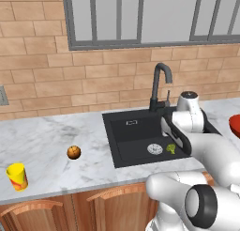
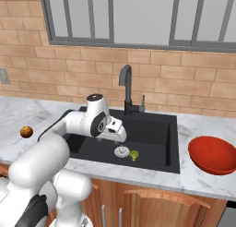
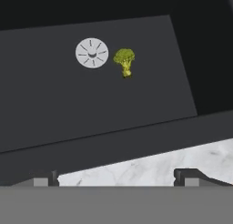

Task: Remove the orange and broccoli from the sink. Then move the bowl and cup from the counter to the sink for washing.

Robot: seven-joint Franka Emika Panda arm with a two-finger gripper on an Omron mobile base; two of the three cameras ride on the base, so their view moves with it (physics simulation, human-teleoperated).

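There was one sink (image 1: 126,131), black, set in the marble counter (image 1: 47,145), and in it lay one broccoli (image 3: 124,60) just beside one white round drain (image 3: 92,53). One dark curved faucet (image 1: 159,84) stood at the far edge of the sink. On the counter to the left of the sink there was one orange (image 1: 73,152), and further left and nearer, one yellow cup (image 1: 17,176). On the counter to the right of the sink there was one red bowl (image 2: 213,155). Behind, on the brick wall, there was one window (image 2: 138,18). One robot arm (image 2: 69,129) reached over the sink.
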